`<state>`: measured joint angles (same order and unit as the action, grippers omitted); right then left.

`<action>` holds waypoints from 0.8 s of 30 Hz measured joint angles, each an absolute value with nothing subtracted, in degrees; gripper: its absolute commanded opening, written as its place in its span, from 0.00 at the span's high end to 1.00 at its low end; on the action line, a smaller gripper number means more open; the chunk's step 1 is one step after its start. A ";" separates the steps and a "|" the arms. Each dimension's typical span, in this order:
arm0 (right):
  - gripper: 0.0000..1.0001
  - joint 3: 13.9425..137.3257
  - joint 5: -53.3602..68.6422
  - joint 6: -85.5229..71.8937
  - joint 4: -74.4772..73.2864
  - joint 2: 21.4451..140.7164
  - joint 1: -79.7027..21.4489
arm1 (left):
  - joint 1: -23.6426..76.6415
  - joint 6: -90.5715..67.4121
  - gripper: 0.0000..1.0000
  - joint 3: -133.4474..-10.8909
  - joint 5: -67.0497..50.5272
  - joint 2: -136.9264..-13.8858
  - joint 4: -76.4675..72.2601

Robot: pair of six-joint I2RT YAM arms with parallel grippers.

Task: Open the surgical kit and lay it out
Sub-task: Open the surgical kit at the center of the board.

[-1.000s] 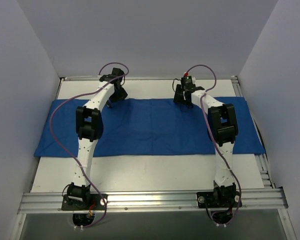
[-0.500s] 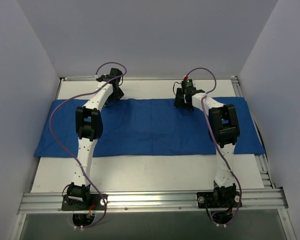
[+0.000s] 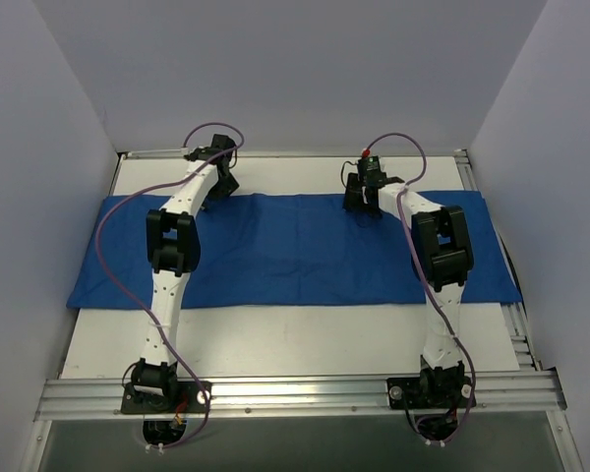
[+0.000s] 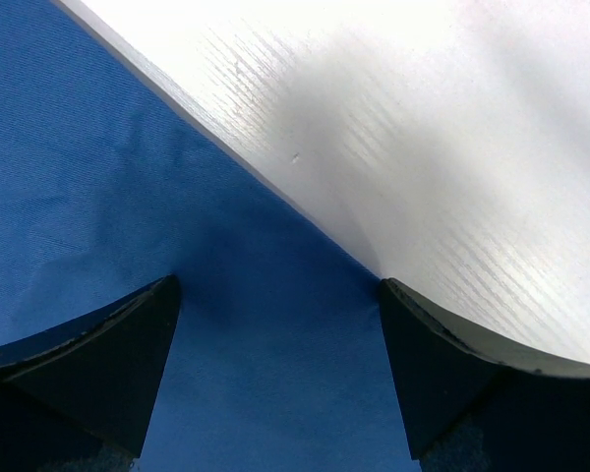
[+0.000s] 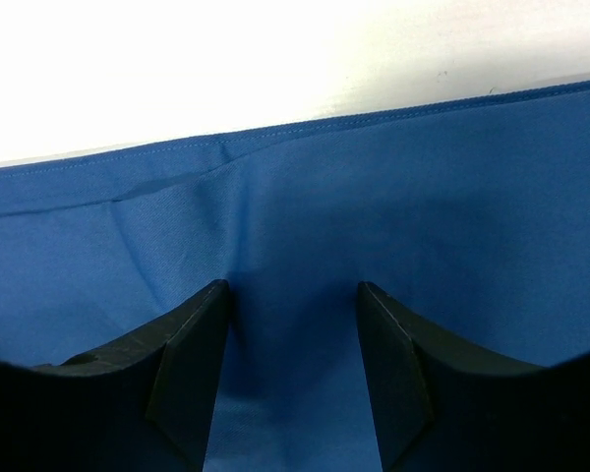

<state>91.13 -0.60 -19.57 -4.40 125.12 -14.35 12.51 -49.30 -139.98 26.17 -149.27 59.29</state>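
Note blue cloth wrap spread flat, a long band across white table, side to side. Spot left gripper over its far hem, jaws wide apart, one side above cloth, the other above bare table. Spot right gripper just inside far hem, jaws half apart, cloth between, ungripped.

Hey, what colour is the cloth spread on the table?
The cloth is plain royal blue; the right wrist view shows it best.
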 measured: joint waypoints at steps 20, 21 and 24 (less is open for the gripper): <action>0.50 89.76 -0.62 -19.42 -3.55 124.70 -14.61 | 9.80 -49.06 0.05 -139.98 24.97 -149.40 57.19; 0.50 89.71 -0.62 -19.42 -3.55 124.66 -14.68 | 9.74 -49.06 0.07 -139.98 24.95 -149.42 57.21; 0.50 89.47 -0.60 -19.42 -3.55 124.38 -14.74 | 9.65 -49.01 0.13 -139.98 25.02 -149.42 57.25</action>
<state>89.47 -0.60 -19.42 -3.55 124.38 -14.74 9.65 -49.01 -139.98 25.02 -149.42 57.25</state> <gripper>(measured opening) 0.498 0.904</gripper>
